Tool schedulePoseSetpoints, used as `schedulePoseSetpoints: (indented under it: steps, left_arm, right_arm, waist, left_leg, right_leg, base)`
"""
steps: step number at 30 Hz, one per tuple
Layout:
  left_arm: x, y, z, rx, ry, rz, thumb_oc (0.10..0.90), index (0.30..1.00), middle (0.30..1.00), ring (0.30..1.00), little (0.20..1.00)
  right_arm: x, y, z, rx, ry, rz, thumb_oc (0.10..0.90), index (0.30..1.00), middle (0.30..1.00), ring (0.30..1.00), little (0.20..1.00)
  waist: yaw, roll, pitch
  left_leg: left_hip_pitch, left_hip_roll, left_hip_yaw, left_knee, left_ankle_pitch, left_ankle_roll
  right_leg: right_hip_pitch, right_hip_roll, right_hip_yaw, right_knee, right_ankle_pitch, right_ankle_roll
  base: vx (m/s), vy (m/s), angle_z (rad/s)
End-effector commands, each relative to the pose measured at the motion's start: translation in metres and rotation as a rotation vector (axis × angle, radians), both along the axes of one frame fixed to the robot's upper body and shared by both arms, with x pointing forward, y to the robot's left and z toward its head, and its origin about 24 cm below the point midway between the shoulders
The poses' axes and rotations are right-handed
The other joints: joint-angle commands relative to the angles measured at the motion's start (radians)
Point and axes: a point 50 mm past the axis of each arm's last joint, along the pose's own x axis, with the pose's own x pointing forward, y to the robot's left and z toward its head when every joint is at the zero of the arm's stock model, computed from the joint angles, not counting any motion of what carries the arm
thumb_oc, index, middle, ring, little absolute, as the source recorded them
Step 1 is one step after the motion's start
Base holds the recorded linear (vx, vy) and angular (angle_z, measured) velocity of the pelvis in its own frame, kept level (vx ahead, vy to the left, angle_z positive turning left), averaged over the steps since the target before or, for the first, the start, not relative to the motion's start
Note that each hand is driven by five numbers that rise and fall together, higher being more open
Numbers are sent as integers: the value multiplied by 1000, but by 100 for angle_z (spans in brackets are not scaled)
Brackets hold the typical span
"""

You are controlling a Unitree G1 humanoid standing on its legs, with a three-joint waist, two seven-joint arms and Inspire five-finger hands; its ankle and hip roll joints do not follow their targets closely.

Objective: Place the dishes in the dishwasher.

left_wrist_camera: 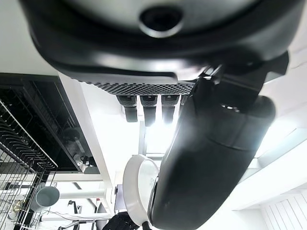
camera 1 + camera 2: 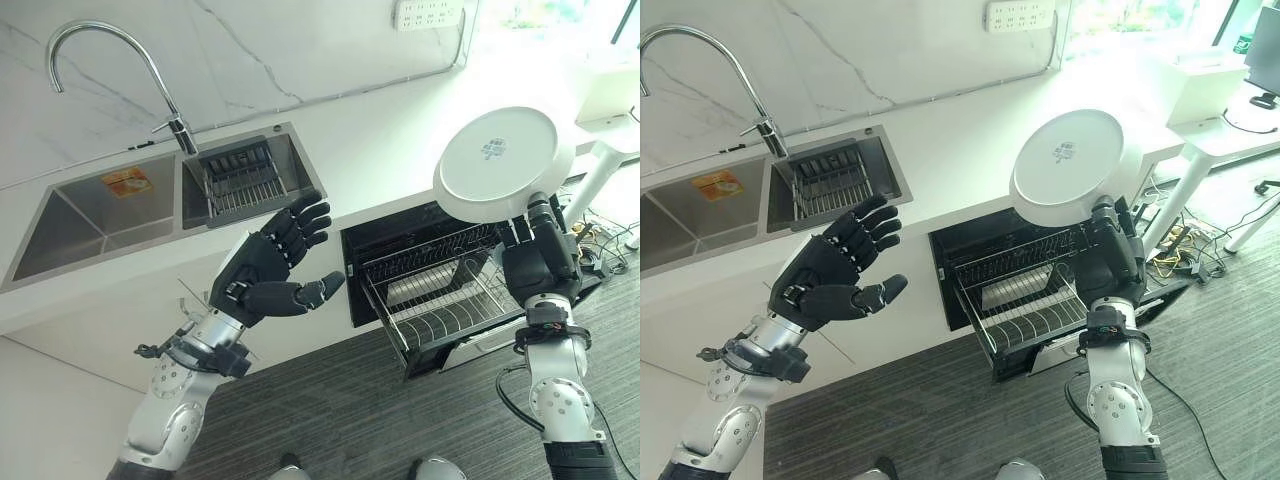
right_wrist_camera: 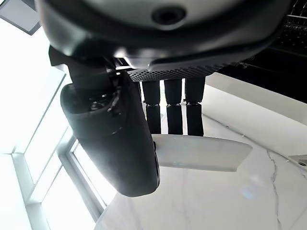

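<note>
While you hold here:
Right hand [image 2: 535, 255]: grips white plate [image 2: 500, 165], raised above dishwasher rack [image 2: 440, 300].
Rack: contents hard to make out.
Left hand [image 2: 275, 265]: open, empty.
Sink [image 2: 100, 215]: dark drainer basket [image 2: 240, 180] inside.

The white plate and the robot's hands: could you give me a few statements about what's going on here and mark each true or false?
1. The right hand holds the white plate raised above the dishwasher rack. True.
2. The left hand grips a cup. False: it is open and holds nothing.
3. The dishwasher rack is pulled out. True.
4. The plate lies in the sink. False: it is in the right hand.
</note>
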Motion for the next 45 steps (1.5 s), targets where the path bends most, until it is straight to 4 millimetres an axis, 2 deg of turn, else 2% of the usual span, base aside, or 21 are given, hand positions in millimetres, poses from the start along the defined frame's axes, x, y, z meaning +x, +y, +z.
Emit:
schedulePoseSetpoints:
  steps: [1, 2, 4, 6, 11, 13, 14, 16, 17, 19, 20, 21, 23, 25, 26, 28, 31, 33, 34, 38, 45]
  left_arm:
    - [-8, 4, 51, -15, -318, 15, 800, 900, 900, 900, 900]
    - [-9, 7, 52, -19, -318, 29, 800, 900, 900, 900, 900]
    - [-8, 5, 54, -10, -334, 37, 800, 900, 900, 900, 900]
    - [-5, 0, 54, 16, -344, 51, 800, 900, 900, 900, 900]
    - [-3, -2, 55, 33, -333, 29, 800, 900, 900, 900, 900]
    - [-1, -5, 56, 72, -360, 1, 800, 900, 900, 900, 900]
    - [-1, -5, 57, 79, -370, -4, 800, 900, 900, 900, 900]
    - [0, -8, 62, 112, -410, -14, 800, 900, 900, 900, 900]
    - [-1, -9, 67, 136, -441, -21, 800, 900, 900, 900, 900]
    - [-3, -12, 70, 165, -459, -47, 800, 900, 900, 900, 900]
    - [-3, -15, 71, 180, -462, -58, 800, 900, 900, 900, 900]
    - [-2, -17, 71, 187, -463, -70, 800, 900, 900, 900, 900]
    - [-2, -19, 73, 184, -460, -84, 800, 900, 900, 900, 900]
    - [-2, -21, 72, 167, -453, -94, 800, 900, 900, 900, 900]
    - [-3, -23, 68, 155, -439, -95, 800, 900, 900, 900, 900]
    - [-5, -23, 66, 101, -411, -104, 800, 900, 900, 900, 900]
    - [-4, -22, 59, 87, -373, -101, 800, 900, 900, 900, 900]
    - [-4, -18, 53, 84, -340, -87, 800, 900, 900, 900, 900]
    - [-5, -10, 47, 90, -306, -48, 800, 900, 900, 900, 900]
    - [-5, 2, 40, 52, -261, 16, 800, 900, 900, 900, 900]
    - [-6, 29, 17, 15, -152, 263, 800, 900, 900, 900, 900]
  right_arm:
    - [-4, 19, 82, -75, -418, 124, 400, 300, 300, 300, 300]
    - [-3, 24, 81, -74, -417, 148, 400, 300, 300, 300, 300]
    - [-2, 36, 76, -65, -435, 175, 400, 300, 300, 300, 300]
    - [-1, 45, 71, -50, -451, 186, 400, 300, 300, 300, 300]
    - [-7, 39, 71, -47, -465, 195, 400, 300, 300, 300, 300]
    - [-14, 36, 73, -37, -510, 179, 400, 300, 300, 300, 300]
    - [-15, 35, 74, -34, -520, 172, 400, 300, 300, 300, 300]
    - [-18, 34, 75, -30, -560, 152, 400, 300, 300, 300, 300]
    - [-19, 36, 77, -23, -589, 140, 400, 300, 300, 300, 300]
    - [-20, 41, 79, 1, -617, 120, 400, 300, 300, 300, 300]
    - [-21, 42, 81, 15, -629, 109, 400, 300, 300, 300, 300]
    - [-20, 43, 83, 17, -626, 103, 400, 300, 300, 300, 300]
    - [-17, 42, 86, 1, -608, 108, 400, 300, 300, 300, 300]
    - [-16, 40, 89, -25, -603, 114, 400, 300, 300, 300, 300]
    - [-15, 35, 95, -57, -595, 125, 400, 300, 300, 300, 300]
    - [-15, 32, 97, -94, -578, 129, 400, 300, 300, 300, 300]
    - [-12, 33, 95, -178, -541, 124, 400, 300, 300, 300, 300]
    - [-10, 33, 93, -245, -504, 120, 400, 300, 300, 300, 300]
    - [-9, 30, 88, -373, -450, 101, 400, 300, 300, 300, 300]
    - [-9, 26, 80, -541, -388, 70, 400, 300, 300, 300, 300]
    - [-7, 12, 74, -869, -301, 23, 400, 300, 300, 300, 300]
  waist:
    - [31, -59, -10]
    - [41, -53, -5]
    - [48, -53, -5]
    - [59, -60, -2]
    - [48, -74, -32]
    - [6, -71, -16]
    - [3, -71, -12]
    - [4, -73, -4]
    - [16, -77, -4]
    - [31, -86, -7]
    - [32, -89, -7]
    - [33, -91, -7]
    - [41, -96, -13]
    - [45, -99, -21]
    - [36, -99, -32]
    - [31, -92, -39]
    - [25, -79, -40]
    - [24, -71, -42]
    - [25, -68, -44]
    - [26, -67, -52]
    - [51, -87, -57]
  left_leg:
    - [-19, -151, -103, 167, -263, 29]
    - [-26, -199, -121, 167, -281, 51]
    - [-45, -216, -122, 167, -280, 68]
    - [-36, -247, -185, 167, -311, 86]
    - [-34, -279, -234, 167, -331, 108]
    - [-29, -295, -281, 167, -331, 126]
    - [-30, -295, -286, 167, -330, 127]
    - [-33, -289, -288, 167, -329, 123]
    - [-33, -283, -283, 167, -334, 119]
    - [-18, -272, -278, 167, -359, 113]
    - [-11, -267, -286, 167, -368, 113]
    - [-10, -259, -296, 167, -373, 113]
    - [-20, -229, -296, 167, -370, 102]
    - [-31, -200, -285, 167, -360, 86]
    - [-44, -146, -264, 167, -334, 54]
    - [-58, -100, -252, 167, -306, 26]
    - [-75, -56, -238, 167, -275, -1]
    - [-81, -48, -239, 167, -265, -10]
    - [-83, -49, -241, 167, -263, -16]
    - [-81, -51, -240, 167, -263, -20]
    - [-77, -69, -255, 167, -272, -20]
  right_leg:
    - [145, 79, 43, -195, -4, 40]
    - [142, 87, 64, -195, -2, 50]
    - [127, 95, 77, -195, 16, 54]
    - [134, 100, 90, -195, 13, 57]
    - [150, 113, 85, -195, 19, 50]
    - [144, 139, 130, -195, 111, 71]
    - [138, 131, 134, -195, 114, 74]
    - [123, 82, 135, -195, 113, 85]
    - [113, 22, 139, -195, 124, 101]
    - [65, -79, 163, -195, 203, 141]
    - [40, -99, 185, -195, 231, 150]
    - [32, -106, 200, -195, 233, 154]
    - [44, -86, 182, -195, 167, 151]
    - [43, -73, 165, -195, 130, 151]
    - [42, -39, 164, -195, 89, 136]
    - [46, -21, 157, -195, 68, 117]
    - [50, -14, 138, -195, 56, 105]
    - [56, -12, 130, -195, 51, 101]
    - [60, -18, 123, -195, 49, 105]
    - [66, -28, 112, -195, 48, 109]
    - [80, -48, 82, -195, 48, 118]
  base:
    - [72, 82, -21]
    - [38, 98, -52]
    - [33, 99, -95]
    - [69, 117, -58]
    - [131, 154, -6]
    - [103, 131, 12]
    - [16, 9, 19]
    - [-8, -105, 18]
    - [-9, -256, 2]
    - [12, -395, -15]
    - [29, -397, -34]
    - [12, -379, -32]
    - [-28, -351, 8]
    - [-36, -356, 50]
    - [-17, -396, 4]
    - [-15, -301, -28]
    - [-45, -122, -19]
    - [-44, -15, -6]
    - [-40, 19, -7]
    - [-14, 29, 1]
    - [5, 40, 17]
